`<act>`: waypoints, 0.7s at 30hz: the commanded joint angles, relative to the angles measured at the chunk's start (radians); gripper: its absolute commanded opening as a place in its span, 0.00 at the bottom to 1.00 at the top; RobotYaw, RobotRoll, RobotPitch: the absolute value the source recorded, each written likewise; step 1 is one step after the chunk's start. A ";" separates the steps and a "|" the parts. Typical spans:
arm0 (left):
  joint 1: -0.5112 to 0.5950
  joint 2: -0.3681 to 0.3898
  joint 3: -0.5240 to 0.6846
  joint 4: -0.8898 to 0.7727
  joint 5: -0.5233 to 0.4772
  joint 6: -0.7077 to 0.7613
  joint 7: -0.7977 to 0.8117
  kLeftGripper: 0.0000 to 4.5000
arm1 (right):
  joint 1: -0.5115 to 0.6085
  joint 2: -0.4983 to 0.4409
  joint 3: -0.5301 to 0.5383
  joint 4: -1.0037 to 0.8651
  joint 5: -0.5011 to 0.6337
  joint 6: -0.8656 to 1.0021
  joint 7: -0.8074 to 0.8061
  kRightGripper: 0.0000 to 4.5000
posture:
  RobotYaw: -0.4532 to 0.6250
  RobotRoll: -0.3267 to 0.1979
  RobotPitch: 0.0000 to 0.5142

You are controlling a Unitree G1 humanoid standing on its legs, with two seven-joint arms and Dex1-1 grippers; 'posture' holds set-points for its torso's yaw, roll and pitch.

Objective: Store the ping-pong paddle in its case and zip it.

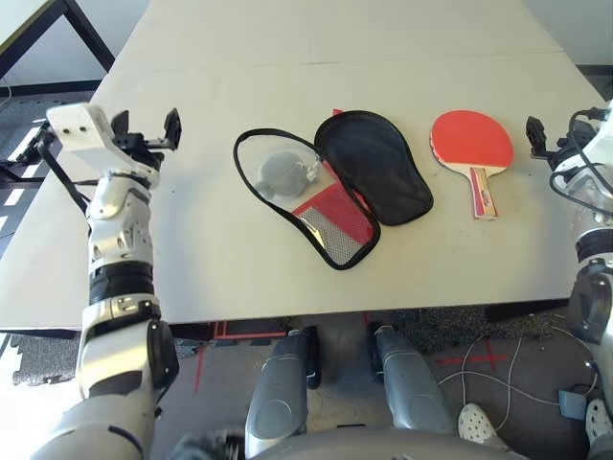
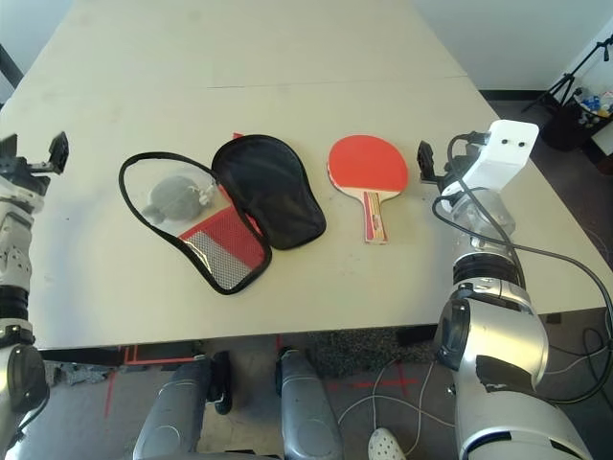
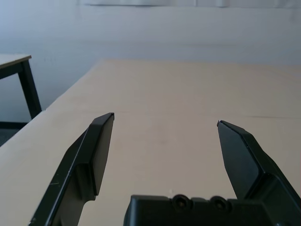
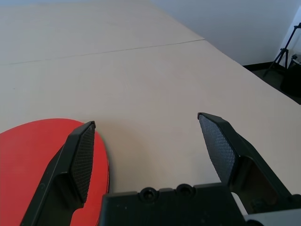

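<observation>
Nothing picked up yet: paddle and case both lie untouched on the table (image 1: 239, 278).

The case (image 1: 330, 187) lies unzipped, flap spread; the ping-pong paddle (image 2: 369, 168) lies just right of it. The right gripper (image 2: 431, 165), jaws wide, hovers beside the paddle and should likely grasp its handle; the left gripper (image 1: 148, 129), wide and empty, is moving well left of the case.

Bright even room light, soft faint shadows, sharp pics, slight wide-angle bend at edges
</observation>
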 commanded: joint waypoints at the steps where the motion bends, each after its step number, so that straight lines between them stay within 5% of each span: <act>1: -0.016 0.021 -0.078 -0.157 -0.039 0.124 -0.110 1.00 | -0.004 -0.005 -0.014 -0.001 0.000 0.010 -0.005 1.00 | 0.41 0.62 0.36; 9: 0.049 0.017 -0.334 -0.548 -0.149 0.442 -0.370 1.00 | 0.016 0.041 0.020 -0.141 -0.004 0.150 -0.011 1.00 | 0.39 0.62 0.37; 21: 0.067 0.003 -0.429 -0.579 -0.094 0.469 -0.425 1.00 | 0.131 0.092 0.096 -0.802 -0.013 0.855 -0.164 1.00 | 0.35 0.62 0.39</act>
